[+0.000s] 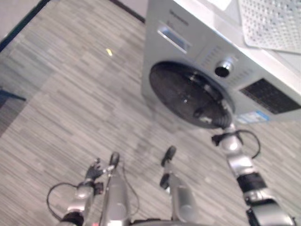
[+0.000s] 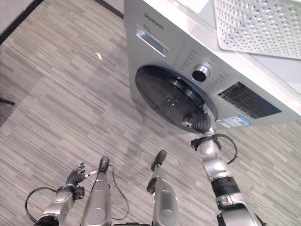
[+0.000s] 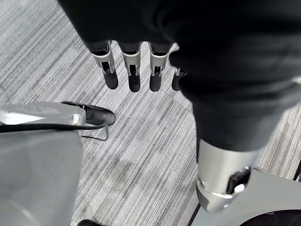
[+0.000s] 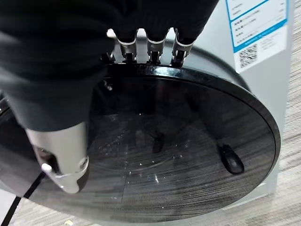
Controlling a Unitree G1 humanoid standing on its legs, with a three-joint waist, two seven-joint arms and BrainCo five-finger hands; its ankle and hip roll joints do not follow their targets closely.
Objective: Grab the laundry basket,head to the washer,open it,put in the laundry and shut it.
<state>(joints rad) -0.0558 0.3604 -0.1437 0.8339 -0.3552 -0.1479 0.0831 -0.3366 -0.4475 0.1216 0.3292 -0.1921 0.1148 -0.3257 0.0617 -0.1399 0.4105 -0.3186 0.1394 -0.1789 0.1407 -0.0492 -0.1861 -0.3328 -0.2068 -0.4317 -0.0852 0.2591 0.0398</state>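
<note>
The silver washer [image 1: 157,61] stands ahead on the right, its dark round door [image 1: 186,94] facing me. My right hand [image 1: 221,123] is up at the door's lower right rim; in the right wrist view the right hand [image 4: 56,61] lies against the rim of the door [image 4: 178,155]. A white perforated laundry basket [image 2: 258,23] rests on top of the washer at the far right. My left hand [image 2: 75,176] hangs low at my left side over the floor, open and empty, its fingers [image 3: 134,70] straight.
A silver knob [image 1: 222,69] and a dark control panel [image 2: 247,101] sit above the door. Grey striped carpet [image 1: 70,103] spreads to the left of the washer, with a small yellow mark [image 1: 109,52] on it. A dark baseboard [image 1: 21,23] runs along the far left.
</note>
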